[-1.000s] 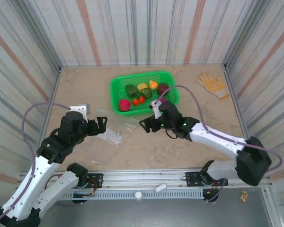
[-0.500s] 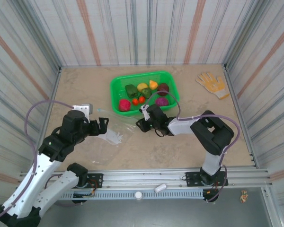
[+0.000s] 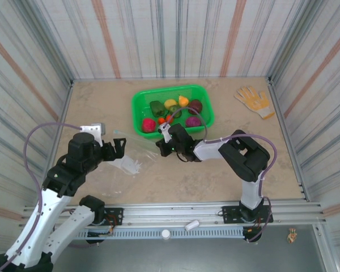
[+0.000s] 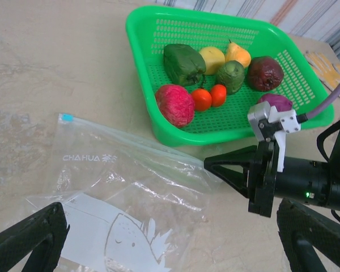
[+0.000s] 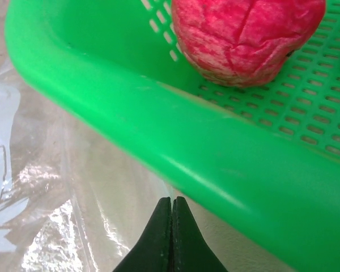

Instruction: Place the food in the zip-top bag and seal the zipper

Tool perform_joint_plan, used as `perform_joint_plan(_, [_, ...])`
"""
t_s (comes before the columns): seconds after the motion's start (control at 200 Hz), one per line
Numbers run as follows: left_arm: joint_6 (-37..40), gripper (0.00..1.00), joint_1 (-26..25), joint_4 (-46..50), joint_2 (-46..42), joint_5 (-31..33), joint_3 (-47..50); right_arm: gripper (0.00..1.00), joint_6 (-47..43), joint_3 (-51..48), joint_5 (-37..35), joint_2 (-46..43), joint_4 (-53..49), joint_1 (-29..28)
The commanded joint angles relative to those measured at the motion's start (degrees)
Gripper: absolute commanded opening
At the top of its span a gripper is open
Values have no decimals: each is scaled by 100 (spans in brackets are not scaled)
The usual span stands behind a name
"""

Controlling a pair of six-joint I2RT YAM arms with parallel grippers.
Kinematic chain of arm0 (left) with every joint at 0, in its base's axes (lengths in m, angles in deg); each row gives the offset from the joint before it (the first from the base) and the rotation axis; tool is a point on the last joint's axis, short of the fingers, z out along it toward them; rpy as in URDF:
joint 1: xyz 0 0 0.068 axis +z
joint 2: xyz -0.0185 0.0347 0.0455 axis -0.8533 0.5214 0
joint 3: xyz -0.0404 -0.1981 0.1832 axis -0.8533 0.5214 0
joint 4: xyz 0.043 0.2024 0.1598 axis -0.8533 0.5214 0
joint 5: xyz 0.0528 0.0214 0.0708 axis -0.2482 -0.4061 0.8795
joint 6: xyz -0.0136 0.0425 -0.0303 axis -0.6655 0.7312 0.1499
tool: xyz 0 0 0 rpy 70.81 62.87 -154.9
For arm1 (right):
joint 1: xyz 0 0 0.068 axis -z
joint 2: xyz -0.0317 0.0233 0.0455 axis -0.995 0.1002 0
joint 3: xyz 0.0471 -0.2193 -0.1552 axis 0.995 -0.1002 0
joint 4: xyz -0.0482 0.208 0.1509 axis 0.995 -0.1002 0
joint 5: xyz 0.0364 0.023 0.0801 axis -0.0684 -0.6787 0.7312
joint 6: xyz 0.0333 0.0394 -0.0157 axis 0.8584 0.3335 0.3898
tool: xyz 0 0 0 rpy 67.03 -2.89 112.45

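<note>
The right end effector (image 5: 171,211) is pressed together at the zip-top bag's (image 4: 130,181) edge, likely to lift its mouth; the left end effector (image 4: 173,241) is spread, the bag beneath it.

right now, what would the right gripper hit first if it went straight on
Probably the zip-top bag's edge and the table under it, ahead of the shut right gripper; the green basket lies aside. Depth is unclear.

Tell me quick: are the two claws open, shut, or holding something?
Left gripper: open, holding nothing.
Right gripper: shut, tips at the zip-top bag edge; whether it pinches the plastic cannot be told.
</note>
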Motion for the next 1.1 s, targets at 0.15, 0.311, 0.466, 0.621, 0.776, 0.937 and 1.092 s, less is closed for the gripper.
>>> perform_joint_plan(0.15, [107, 99, 101, -141, 36, -262, 72, 0, -408, -361, -225, -614, 195, -156])
perform_joint_plan(0.311, [-19, 98, 101, 37, 180, -122, -2, 0, -625, -631, -447, -1183, 458, -333])
perform_joint_plan(0.466, [-487, 98, 115, 440, 536, -316, -299, 0, -1314, -658, -692, -1659, 289, -730])
perform_joint_plan(0.621, [-1244, 99, 170, 826, 846, -447, -770, 0, -2028, -478, -1272, -1944, 73, -1158])
perform_joint_plan(0.776, [-1938, 98, 357, 1058, 1139, -808, -1221, 0, -2495, -399, -2268, -2175, 328, -1435])
perform_joint_plan(0.937, [-2515, 93, 443, 1032, 1301, -1192, -1500, 0, -3309, -415, -3040, -2425, 768, -1748])
perform_joint_plan(1.092, [-2840, 89, 443, 458, 1475, -2045, -1622, 0, -3984, -421, -3458, -2608, 1027, -2029])
